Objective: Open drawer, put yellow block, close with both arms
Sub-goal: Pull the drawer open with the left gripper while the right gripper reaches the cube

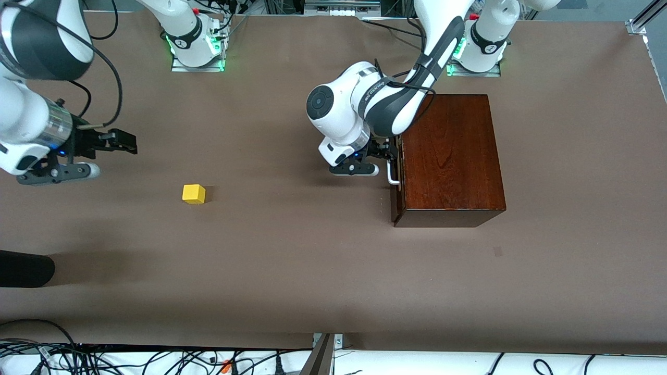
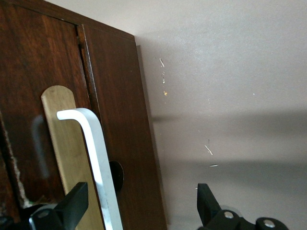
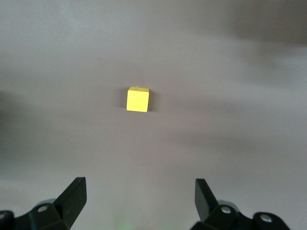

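Note:
The dark mahogany box (image 1: 453, 156) stands toward the left arm's end of the table. Its drawer (image 1: 398, 205) is shut, with the white bar handle (image 1: 392, 176) facing the right arm's end. My left gripper (image 1: 386, 154) is open at the handle. In the left wrist view the handle (image 2: 96, 158) lies between the fingers of the left gripper (image 2: 141, 211), close to one fingertip (image 2: 72, 203) and untouched. The yellow block (image 1: 194, 194) lies on the table toward the right arm's end. My right gripper (image 1: 124, 141) is open and empty over bare table beside the block, which shows in its view (image 3: 137, 99).
A black rounded object (image 1: 23, 268) lies at the table's edge at the right arm's end, nearer the front camera than the block. Cables (image 1: 156, 359) run below the table's front edge. The brown tabletop (image 1: 292, 250) stretches between block and box.

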`<state>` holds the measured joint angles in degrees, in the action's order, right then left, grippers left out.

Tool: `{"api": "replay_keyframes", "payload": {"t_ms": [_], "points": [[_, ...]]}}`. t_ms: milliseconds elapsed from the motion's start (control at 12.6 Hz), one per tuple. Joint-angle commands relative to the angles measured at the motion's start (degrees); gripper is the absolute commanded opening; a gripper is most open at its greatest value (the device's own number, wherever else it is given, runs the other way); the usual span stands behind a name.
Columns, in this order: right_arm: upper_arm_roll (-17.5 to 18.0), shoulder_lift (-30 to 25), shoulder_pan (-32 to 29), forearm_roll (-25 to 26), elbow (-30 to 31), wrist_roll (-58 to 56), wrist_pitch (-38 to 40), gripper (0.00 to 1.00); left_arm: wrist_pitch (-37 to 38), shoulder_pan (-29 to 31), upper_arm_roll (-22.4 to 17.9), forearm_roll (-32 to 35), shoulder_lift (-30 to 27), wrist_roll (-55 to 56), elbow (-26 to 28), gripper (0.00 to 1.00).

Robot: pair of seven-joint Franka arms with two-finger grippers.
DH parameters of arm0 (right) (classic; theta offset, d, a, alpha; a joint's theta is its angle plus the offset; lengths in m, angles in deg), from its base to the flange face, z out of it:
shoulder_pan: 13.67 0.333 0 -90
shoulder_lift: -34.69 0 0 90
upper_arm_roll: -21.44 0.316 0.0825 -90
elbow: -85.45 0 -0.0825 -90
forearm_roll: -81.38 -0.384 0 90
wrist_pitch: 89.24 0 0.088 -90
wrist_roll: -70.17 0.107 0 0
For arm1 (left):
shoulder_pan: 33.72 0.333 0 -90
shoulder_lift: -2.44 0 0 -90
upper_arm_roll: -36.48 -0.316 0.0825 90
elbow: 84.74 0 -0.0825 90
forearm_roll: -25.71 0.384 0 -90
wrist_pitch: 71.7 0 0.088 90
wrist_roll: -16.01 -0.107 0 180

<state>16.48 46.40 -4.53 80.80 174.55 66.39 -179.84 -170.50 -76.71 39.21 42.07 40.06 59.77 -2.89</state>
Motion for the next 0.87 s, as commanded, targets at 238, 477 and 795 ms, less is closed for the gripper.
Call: {"api": "replay_keyframes", "payload": {"t_ms": [238, 477, 795], "points": [[0.48, 4.10, -0.08, 0.05, 2.20, -0.96, -5.80, 1.00, -0.33, -0.52, -0.35, 0.87, 2.37, 1.51, -1.25, 1.00], [0.57, 4.19, -0.08, -1.70, 11.24, -0.96, -17.20, 1.00, -4.99, -0.52, -0.18, -1.66, 3.25, 4.48, -1.16, 1.00], [2.32, 7.61, 0.10, -2.67, 23.64, -0.52, -36.97, 1.00, -6.41, -0.61, 0.00, -10.09, 2.82, 4.85, -2.04, 1.00]]}}
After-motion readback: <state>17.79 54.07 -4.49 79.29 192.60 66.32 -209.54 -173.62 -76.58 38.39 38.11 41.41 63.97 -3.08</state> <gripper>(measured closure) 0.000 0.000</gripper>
